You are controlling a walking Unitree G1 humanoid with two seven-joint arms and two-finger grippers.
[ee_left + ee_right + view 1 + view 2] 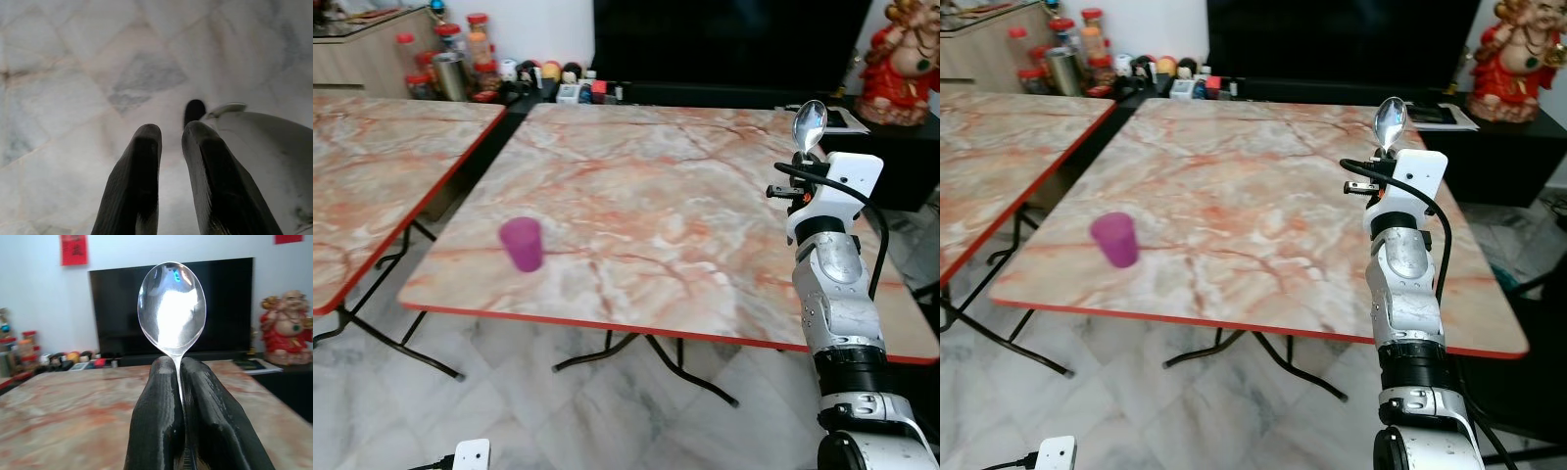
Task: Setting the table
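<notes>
Only one container stands on the near table (705,196): a purple cup (522,243), upright, slightly tapered, matte and plastic-looking, close to the front edge on the robot's left side. What it holds cannot be told from this angle. The table top is a smooth slab with a marble pattern in cream and rust-orange veins, trimmed by a thin red edge and carried on thin black folding legs. A second table (372,176) of the same pattern sits to the left, apart from the first by a narrow gap.

Beyond the tables, a cluster of jars (460,54) with red lids and a shiny metal canister stand on a low surface by the wall, their contents too small to make out. A wide black television (1342,44) rests on a dark stand, and a glossy red and gold figurine (287,328) sits at its right end.

The right gripper (178,364) is raised over the right part of the near table, its two black fingers pinched tight around the thin neck of a spoon (171,308). The spoon stands upright, its polished oval bowl above the fingertips, mirror-bright.

The left gripper (171,134) hangs low over the pale marble floor tiles (73,73), its rounded fingers slightly parted with nothing between them.
</notes>
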